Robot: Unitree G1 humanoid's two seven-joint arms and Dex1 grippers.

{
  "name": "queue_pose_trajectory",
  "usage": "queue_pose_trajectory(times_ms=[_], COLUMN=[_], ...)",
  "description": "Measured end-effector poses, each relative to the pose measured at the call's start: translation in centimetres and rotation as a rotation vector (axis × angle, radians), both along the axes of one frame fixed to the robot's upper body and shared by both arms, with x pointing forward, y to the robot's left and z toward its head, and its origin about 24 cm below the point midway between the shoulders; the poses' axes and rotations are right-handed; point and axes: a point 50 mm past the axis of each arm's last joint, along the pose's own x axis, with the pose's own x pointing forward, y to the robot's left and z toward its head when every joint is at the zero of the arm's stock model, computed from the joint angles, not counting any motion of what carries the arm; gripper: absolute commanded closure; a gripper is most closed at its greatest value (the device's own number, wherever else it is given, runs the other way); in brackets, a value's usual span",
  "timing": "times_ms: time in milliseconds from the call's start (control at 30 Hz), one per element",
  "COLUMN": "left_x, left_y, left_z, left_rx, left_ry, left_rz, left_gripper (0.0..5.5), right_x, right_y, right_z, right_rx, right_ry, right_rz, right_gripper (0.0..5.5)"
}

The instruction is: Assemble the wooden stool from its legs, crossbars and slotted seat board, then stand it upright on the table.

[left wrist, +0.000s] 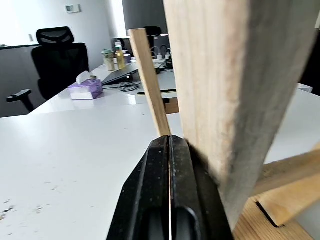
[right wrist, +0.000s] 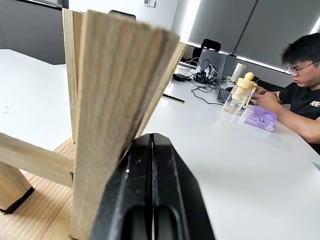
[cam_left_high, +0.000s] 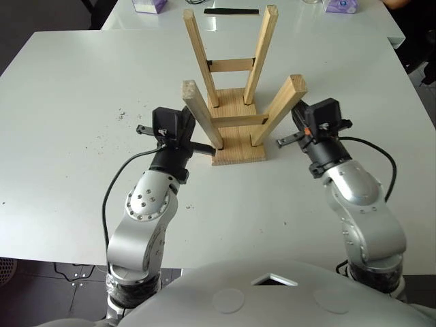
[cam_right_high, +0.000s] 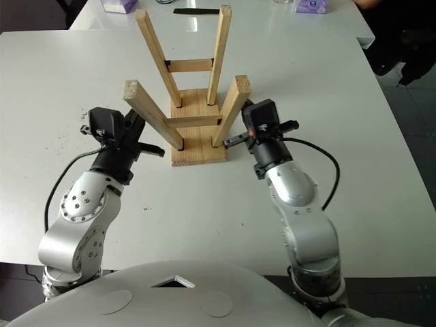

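Note:
The wooden stool stands upside down mid-table, its slotted seat board (cam_left_high: 238, 151) flat on the surface and all four legs pointing up. Two crossbars (cam_left_high: 231, 65) (cam_left_high: 238, 120) join the leg pairs. My left gripper (cam_left_high: 204, 148) is shut, empty, its tips beside the upper part of the near left leg (cam_left_high: 199, 112); in the left wrist view the closed fingers (left wrist: 160, 165) lie right beside that leg (left wrist: 225, 90). My right gripper (cam_left_high: 283, 141) is also shut and empty, pressed beside the near right leg (cam_left_high: 281, 109), seen close up in the right wrist view (right wrist: 115, 100).
Wood crumbs (cam_left_high: 109, 133) speckle the white table (cam_left_high: 61, 88) to the left. On a second table behind lie a black strip (cam_left_high: 231, 11) and two purple tissue packs (cam_left_high: 148, 5) (cam_left_high: 340, 5). The table's right edge (cam_left_high: 415, 88) is near my right arm.

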Motion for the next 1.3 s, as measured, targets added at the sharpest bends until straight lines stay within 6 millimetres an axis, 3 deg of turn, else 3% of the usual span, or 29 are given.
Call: queue_pose_trajectory(times_ms=[167,267,367,433,533,667,933,1067,1133,1300], left_x=[0.2,2.8,4.8,5.6,4.8,3.8,3.6,3.4,3.1,2.8], left_y=[6.3,8.0,6.4,3.3,-0.8,-1.7,0.0,-0.5,-1.1,-1.2], left_z=[0.0,3.0,6.6,9.4,11.4,11.4,11.3,10.1,7.8,6.8], left_rx=[-0.083,-0.203,-0.340,-0.447,-0.502,-0.505,-0.465,-0.467,-0.459,-0.451], left_ry=[0.039,-0.081,-0.183,-0.211,-0.199,-0.159,-0.136,-0.061,0.038,0.006], left_rz=[0.135,0.135,0.009,-0.141,-0.362,-0.390,-0.330,-0.355,-0.369,-0.362], left_gripper=[5.49,5.49,5.49,5.49,5.49,5.49,5.49,5.49,5.49,5.49], right_x=[2.1,4.4,6.2,7.7,8.1,7.5,6.2,6.3,6.4,5.8], right_y=[-4.0,-4.2,-3.5,-2.8,-2.3,-2.3,-1.8,-1.3,-0.7,-0.4], right_z=[1.7,4.6,7.6,9.9,11.5,11.7,12.0,10.1,6.7,5.7], right_rx=[0.144,0.286,0.369,0.390,0.392,0.391,0.391,0.380,0.341,0.264], right_ry=[-0.044,-0.105,-0.149,-0.167,-0.177,-0.147,-0.148,-0.080,0.027,-0.034], right_rz=[-0.046,0.081,0.254,0.375,0.460,0.527,0.594,0.587,0.557,0.537], right_gripper=[5.50,5.50,5.50,5.50,5.50,5.50,5.50,5.50,5.50,5.50])
